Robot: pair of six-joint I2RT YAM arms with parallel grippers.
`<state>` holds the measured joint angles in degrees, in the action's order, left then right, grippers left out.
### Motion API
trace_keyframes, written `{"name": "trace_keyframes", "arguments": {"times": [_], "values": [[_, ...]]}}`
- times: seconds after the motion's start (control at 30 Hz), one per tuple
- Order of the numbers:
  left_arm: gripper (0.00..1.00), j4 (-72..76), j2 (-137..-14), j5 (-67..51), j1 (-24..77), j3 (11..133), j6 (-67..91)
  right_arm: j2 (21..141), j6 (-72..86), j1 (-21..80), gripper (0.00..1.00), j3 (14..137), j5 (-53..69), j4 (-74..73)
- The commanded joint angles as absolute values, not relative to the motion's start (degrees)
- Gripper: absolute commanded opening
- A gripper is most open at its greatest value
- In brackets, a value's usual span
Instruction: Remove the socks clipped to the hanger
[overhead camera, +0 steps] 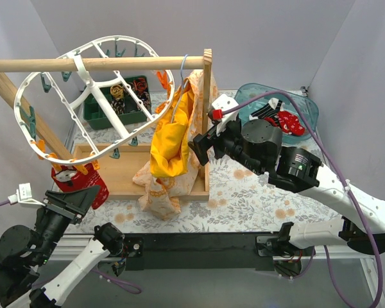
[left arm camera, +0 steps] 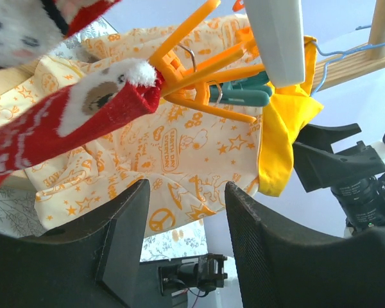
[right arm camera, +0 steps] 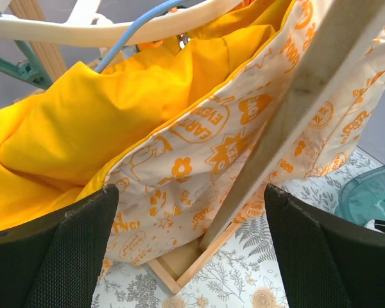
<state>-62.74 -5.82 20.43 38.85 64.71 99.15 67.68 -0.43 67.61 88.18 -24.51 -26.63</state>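
The white oval hanger (overhead camera: 90,90) hangs tilted from a wooden rod, with teal and orange pegs along its ribs. Two red socks dangle from orange pegs at its lower left rim. In the left wrist view one red sock (left arm camera: 70,122) has a bear face and a white cuff, held by an orange peg (left arm camera: 192,64). My left gripper (left arm camera: 186,192) is partly open just below it, with nothing between the fingers; from above the left gripper (overhead camera: 77,200) sits right under the socks. My right gripper (overhead camera: 202,149) is wide open beside the rack's post.
A yellow garment (right arm camera: 70,115) on a light-blue hanger and a pale orange-printed cloth (right arm camera: 192,147) drape by the wooden post (right arm camera: 295,115). A teal tub (overhead camera: 308,106) at the right holds red and black-and-white socks (overhead camera: 283,119). A green bin (overhead camera: 102,115) stands at the back.
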Motion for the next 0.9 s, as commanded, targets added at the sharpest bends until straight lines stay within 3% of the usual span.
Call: {"name": "trace_keyframes", "arguments": {"times": [0.0,0.17,0.37,0.6,0.87], "values": [[0.48,-65.6,-9.4,22.1,39.0,67.5,97.7,64.2,-0.4,67.9,0.98,87.4,-27.1,-24.7],[0.49,-71.5,-12.0,28.0,39.0,74.0,96.3,59.9,-1.0,68.0,0.98,85.8,-3.2,-21.7],[0.52,-79.0,-15.2,39.3,39.0,77.1,102.9,61.3,-1.0,69.7,0.98,87.4,15.2,-18.0],[0.57,-77.3,-16.9,45.6,39.0,75.4,100.6,64.2,-1.0,72.2,0.98,88.0,22.7,-12.6],[0.56,-66.7,-17.6,46.3,39.0,63.9,88.8,66.3,1.0,75.1,0.98,87.2,25.7,-6.9]]}}
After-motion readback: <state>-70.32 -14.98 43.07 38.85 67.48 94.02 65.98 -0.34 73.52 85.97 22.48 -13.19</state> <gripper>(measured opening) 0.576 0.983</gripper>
